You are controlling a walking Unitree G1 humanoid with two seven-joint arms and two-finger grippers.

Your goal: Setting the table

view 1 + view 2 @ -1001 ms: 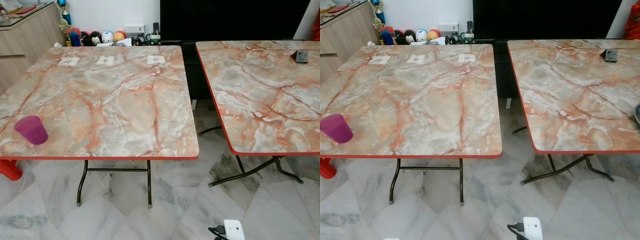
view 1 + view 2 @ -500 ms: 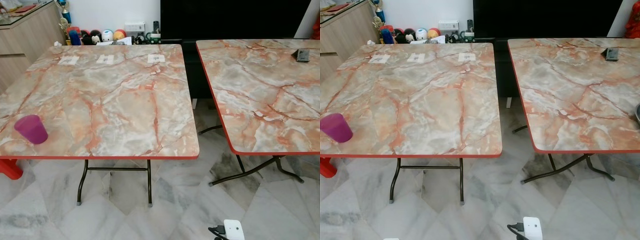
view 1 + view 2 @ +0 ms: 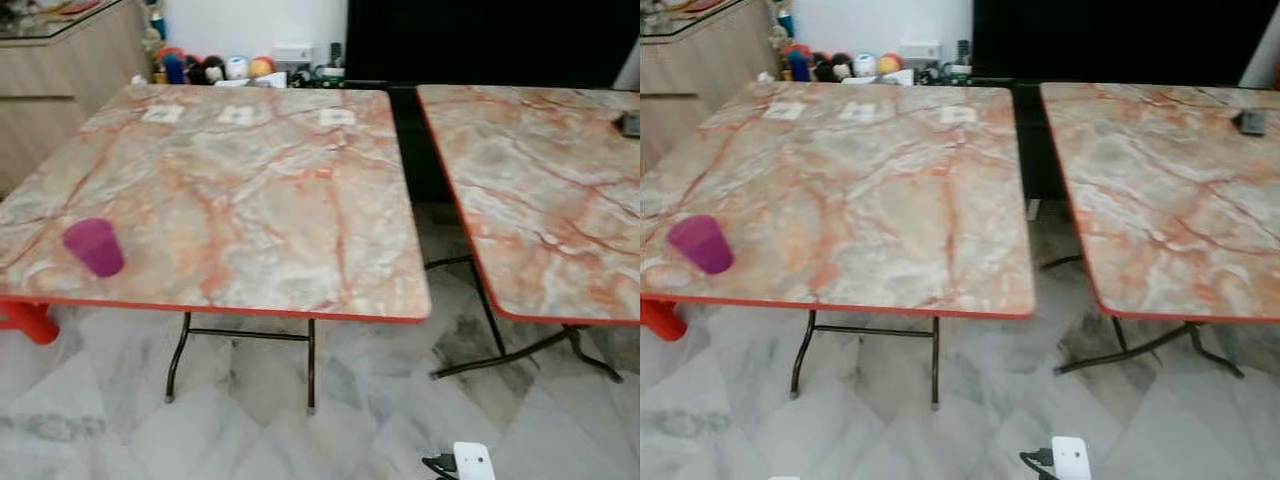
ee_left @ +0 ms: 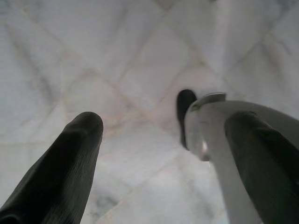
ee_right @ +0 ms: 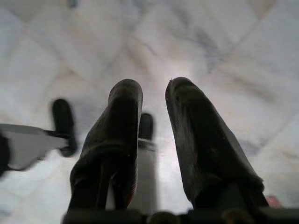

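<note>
Whole view slid right since a moment ago: camera turning left, purple cup (image 3: 94, 247) unmoved on near-left table (image 3: 260, 210), far above moving grippers. Left gripper (image 4: 159, 158) spread, empty; right gripper (image 5: 154, 140) slightly parted, empty. Cup approach likely next.

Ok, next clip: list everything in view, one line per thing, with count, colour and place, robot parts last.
table: two, orange-veined marble tops with red edging, side by side on dark folding legs.
cup: one, purple, upright near the left table's front left corner.
paper labels: three, white, in a row along the left table's far edge.
dark object: one, on the right table's far right.
toys: several, mixed colours, against the far wall.
cabinet: one, wood-toned, far left.
charger: one, white, on the floor.
left tool: black fingers apart, over floor tiles.
right tool: black fingers close together, over floor.
</note>
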